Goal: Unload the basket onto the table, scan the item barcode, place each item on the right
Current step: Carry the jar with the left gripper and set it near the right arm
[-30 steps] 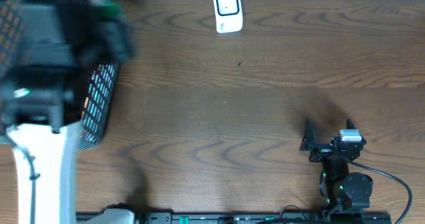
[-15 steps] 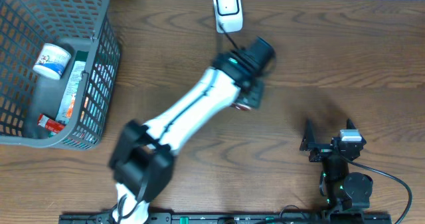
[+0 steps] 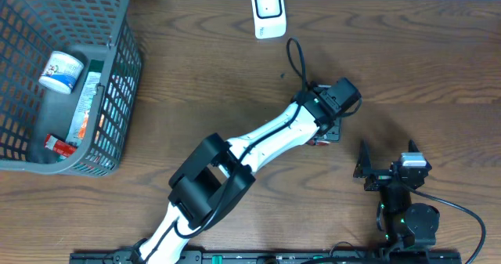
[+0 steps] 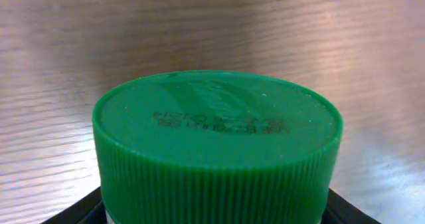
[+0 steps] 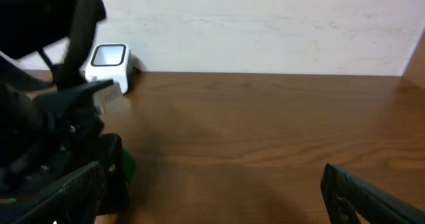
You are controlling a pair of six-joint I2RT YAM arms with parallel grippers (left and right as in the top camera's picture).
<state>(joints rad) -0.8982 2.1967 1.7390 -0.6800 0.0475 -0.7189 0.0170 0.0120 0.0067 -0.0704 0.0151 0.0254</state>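
Overhead: left hand (image 3: 327, 128) clamped on green-capped bottle (image 4: 219, 137), apparently mid-carry; right hand (image 3: 387, 156) apart, idle. Next, probably set bottle down on table.

A dark brown, wood-grained surface (image 3: 438, 76) is shown, with pale glare spread over part of it in the left wrist view. A grey mesh basket (image 3: 117, 115) is set on its far left corner and is partly cut off by the frame. A white scanner (image 3: 268, 12) is placed at the far edge near the middle, well apart from the basket. A small dark speck (image 3: 282, 76) is seen near the scanner.
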